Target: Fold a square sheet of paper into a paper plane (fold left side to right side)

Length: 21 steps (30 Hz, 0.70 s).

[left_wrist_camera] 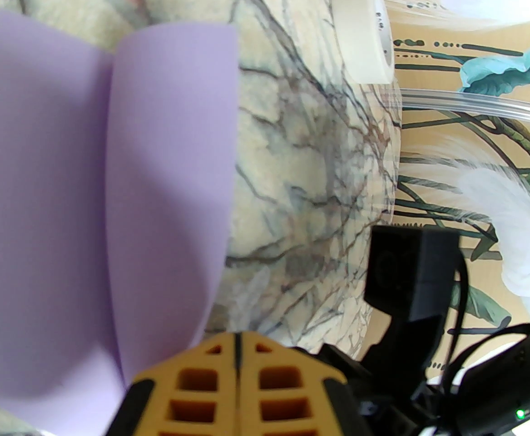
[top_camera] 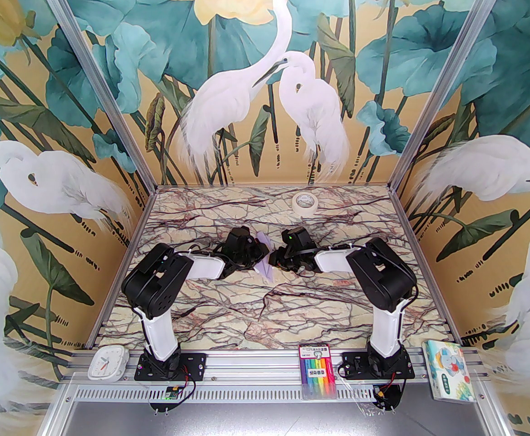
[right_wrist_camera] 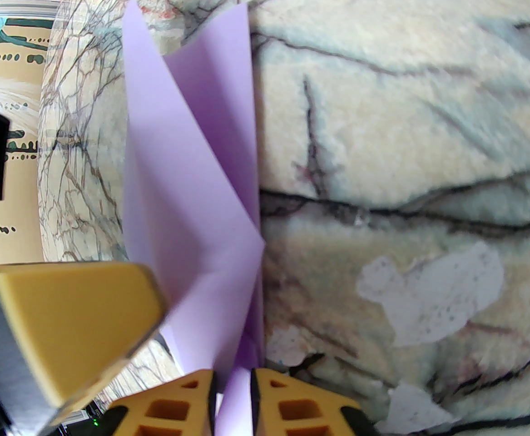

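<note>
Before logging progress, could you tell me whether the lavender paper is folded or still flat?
Folded: the lavender paper shows creased, overlapping layers.

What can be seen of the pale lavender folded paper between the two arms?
The pale lavender folded paper is thin, plain and unmarked, creased lengthwise into narrow angled flaps that taper to a point nearest the arm bases. It sits mid-table on the marbled surface, partly raised. In the right wrist view the right gripper pinches its edge between yellow fingers. In the left wrist view the left gripper is shut at its lower edge, and its flaps curl open.
</note>
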{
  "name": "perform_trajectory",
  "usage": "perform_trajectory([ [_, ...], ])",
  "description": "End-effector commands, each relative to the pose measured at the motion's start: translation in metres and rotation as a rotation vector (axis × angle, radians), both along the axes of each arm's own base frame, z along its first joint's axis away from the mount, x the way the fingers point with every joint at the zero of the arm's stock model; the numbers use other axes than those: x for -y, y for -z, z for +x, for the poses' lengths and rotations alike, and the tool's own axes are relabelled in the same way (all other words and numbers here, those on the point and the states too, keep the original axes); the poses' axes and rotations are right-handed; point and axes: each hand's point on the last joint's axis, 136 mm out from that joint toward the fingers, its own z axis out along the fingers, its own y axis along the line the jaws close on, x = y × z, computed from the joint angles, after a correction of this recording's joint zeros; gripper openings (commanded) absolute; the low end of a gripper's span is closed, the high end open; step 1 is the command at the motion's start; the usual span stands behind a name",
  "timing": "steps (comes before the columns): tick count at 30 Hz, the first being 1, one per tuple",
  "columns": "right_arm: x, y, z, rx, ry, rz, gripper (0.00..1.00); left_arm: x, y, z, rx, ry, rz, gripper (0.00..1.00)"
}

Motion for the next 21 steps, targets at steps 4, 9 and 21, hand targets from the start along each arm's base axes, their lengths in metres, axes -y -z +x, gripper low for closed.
perform_trajectory([
  [4, 0.010, 0.010, -0.001, -0.016, 0.018, -0.051, 0.20, -0.011, -0.027, 0.007, 0.062, -0.001, 0.035, 0.18],
  [9, 0.012, 0.007, 0.002, -0.011, 0.024, -0.043, 0.21, -0.020, -0.019, 0.002, 0.054, 0.019, 0.100, 0.27],
  [21, 0.018, 0.000, 0.013, -0.004, 0.037, -0.025, 0.20, -0.015, 0.016, -0.017, -0.032, 0.068, 0.101, 0.19],
])
